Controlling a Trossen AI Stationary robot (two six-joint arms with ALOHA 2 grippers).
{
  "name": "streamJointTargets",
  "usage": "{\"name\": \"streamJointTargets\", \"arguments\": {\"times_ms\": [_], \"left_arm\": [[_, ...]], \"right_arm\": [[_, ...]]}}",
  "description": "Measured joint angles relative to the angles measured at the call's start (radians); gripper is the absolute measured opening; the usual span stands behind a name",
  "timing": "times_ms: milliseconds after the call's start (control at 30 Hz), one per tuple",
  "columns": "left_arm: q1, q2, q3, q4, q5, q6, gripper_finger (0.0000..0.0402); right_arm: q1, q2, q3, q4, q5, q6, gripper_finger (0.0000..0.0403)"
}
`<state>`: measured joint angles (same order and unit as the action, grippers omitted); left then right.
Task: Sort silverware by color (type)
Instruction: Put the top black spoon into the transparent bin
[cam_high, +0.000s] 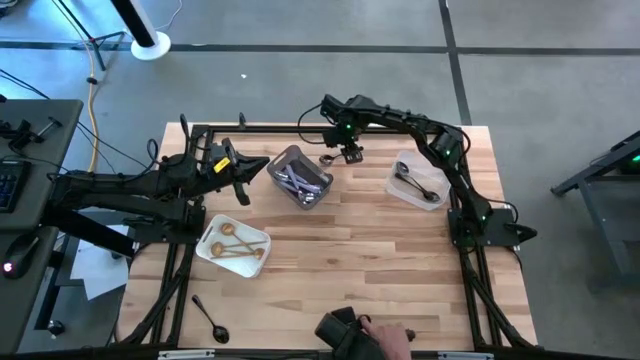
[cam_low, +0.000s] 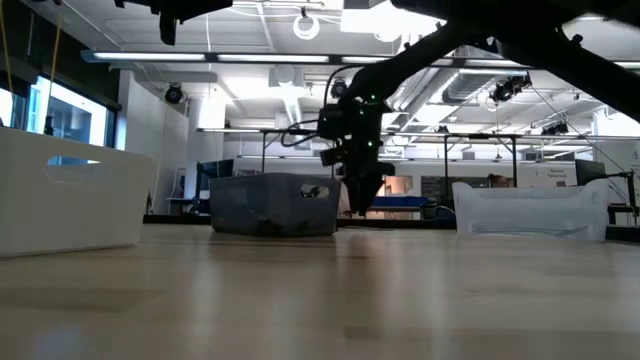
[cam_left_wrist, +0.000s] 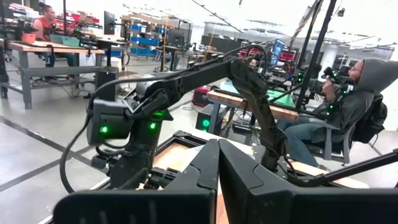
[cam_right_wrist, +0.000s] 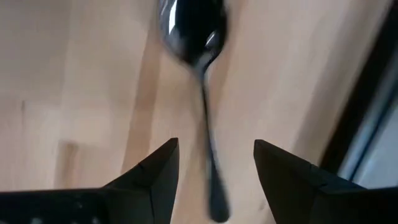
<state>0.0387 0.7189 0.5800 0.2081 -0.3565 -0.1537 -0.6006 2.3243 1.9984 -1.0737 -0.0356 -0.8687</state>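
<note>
**Q:** Shiny metal on pale wood — what lies under the right gripper (cam_high: 351, 155)?

**A:** A dark, glossy spoon (cam_right_wrist: 198, 62) lies flat on the wooden table (cam_high: 370, 260), near its far edge. The right gripper hangs just above it with its fingers (cam_right_wrist: 149, 180) spread, one on each side of the handle, gripping nothing.

**Q:** Where is the other silverware?

**A:** Silver pieces (cam_high: 297, 180) lie in the grey bin (cam_high: 283, 160), just beside that gripper. A black spoon (cam_high: 412, 180) lies in the clear tub (cam_high: 400, 190) farther right. Gold pieces (cam_high: 237, 247) lie in the white tray (cam_high: 215, 228) on the left. Another black spoon (cam_high: 211, 319) lies loose on the table near the front left corner.

**Q:** And the left arm?

**A:** The left gripper (cam_high: 248, 178) waits over the table's left side, between the tray and the bin, with its fingers pressed together and empty.

**Q:** Is anyone nearby?

**A:** A person in a grey hood (cam_left_wrist: 351, 99) sits beyond the table, and a hand (cam_high: 385, 335) shows at the near edge.
</note>
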Motion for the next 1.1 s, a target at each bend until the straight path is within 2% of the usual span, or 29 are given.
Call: {"name": "streamJointTargets", "arguments": {"times_ms": [667,800,967,1033,1100], "left_arm": [[0.0,0.0,0.0,0.0,-0.007,0.001,0.0],[0.0,0.0,0.0,0.0,-0.023,0.026,0.0],[0.0,0.0,0.0,0.007,-0.066,0.027,0.0],[0.0,0.0,0.0,0.007,-0.077,0.027,0.0],[0.0,0.0,0.0,0.007,-0.084,0.027,0.0]], "right_arm": [[-0.006,0.077,0.002,0.004,-0.004,-0.004,0.0184],[-0.006,0.079,0.002,-0.001,-0.005,0.01,0.0133],[-0.005,0.081,0.001,-0.019,-0.007,0.045,0.0026],[-0.004,0.081,0.001,-0.021,-0.006,0.054,0.0009],[-0.005,0.081,0.001,-0.022,-0.006,0.065,0.0018]]}}
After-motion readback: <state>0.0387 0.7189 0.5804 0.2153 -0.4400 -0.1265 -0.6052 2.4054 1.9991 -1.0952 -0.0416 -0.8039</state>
